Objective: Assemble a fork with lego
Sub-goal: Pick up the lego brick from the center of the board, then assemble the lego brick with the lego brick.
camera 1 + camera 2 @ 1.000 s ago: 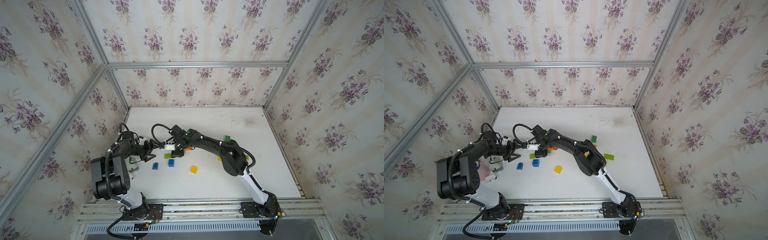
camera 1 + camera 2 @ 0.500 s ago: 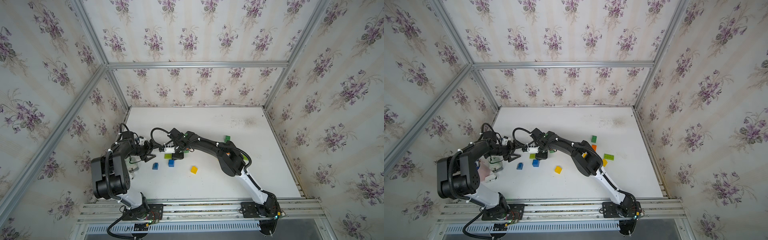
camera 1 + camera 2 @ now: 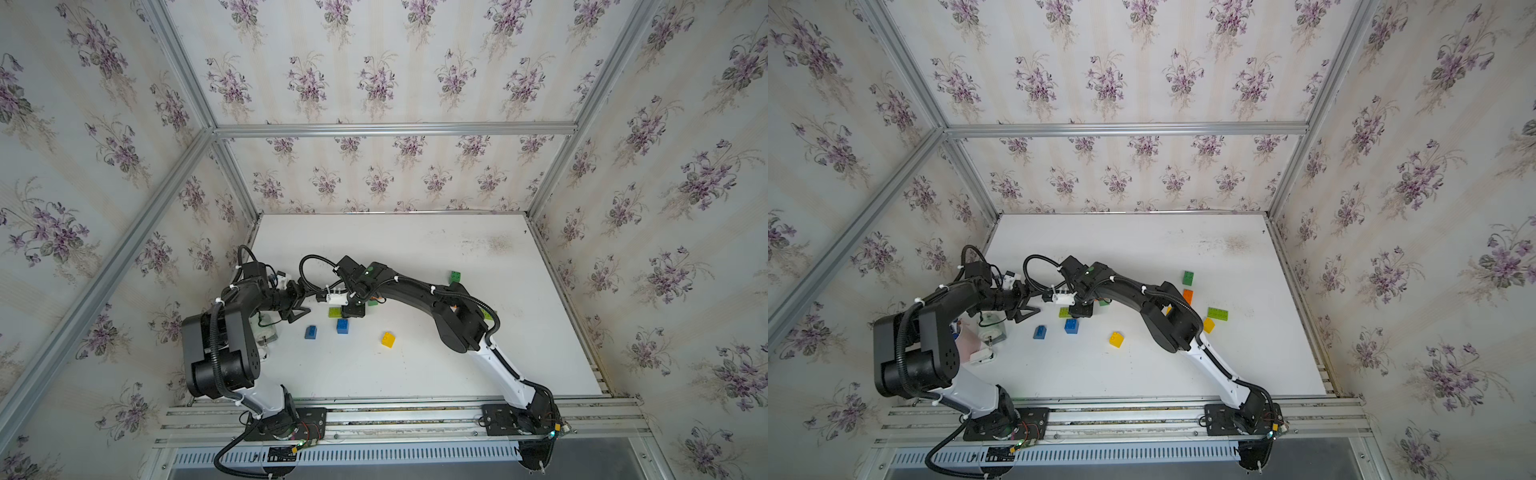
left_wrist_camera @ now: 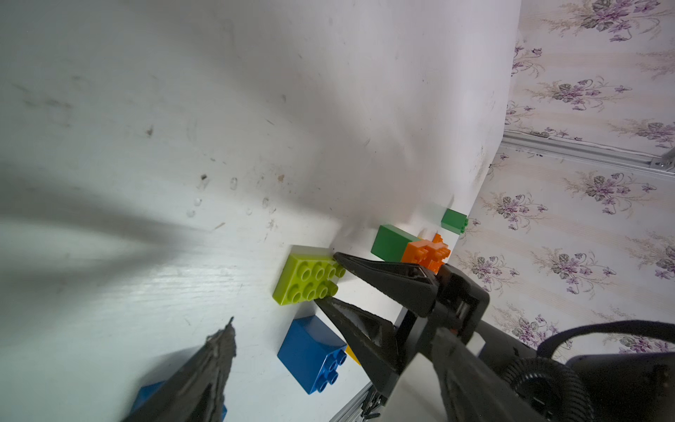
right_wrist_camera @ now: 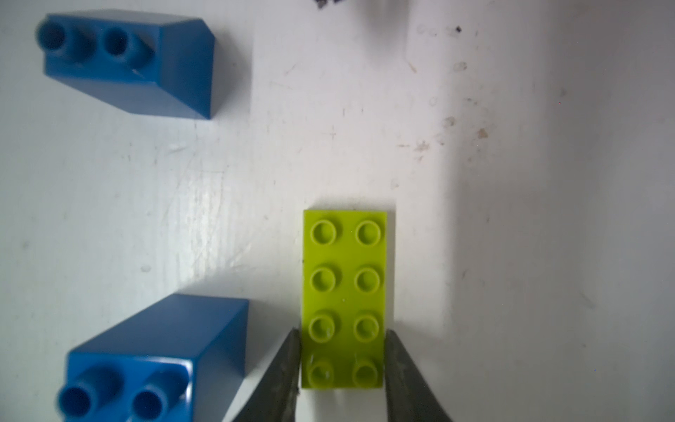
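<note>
Entry: the right gripper is pinching the lime plate across its short width, at one end only. The plate is lying flat on the table, studs facing up. Its long axis is running straight out from the jaws toward the left gripper, which is standing open and empty.

Risk: with so short a hold, the thin plate is likely to be pivoting or slipping once lifted. A blue brick is sitting just beside one finger and could get nudged.
</note>
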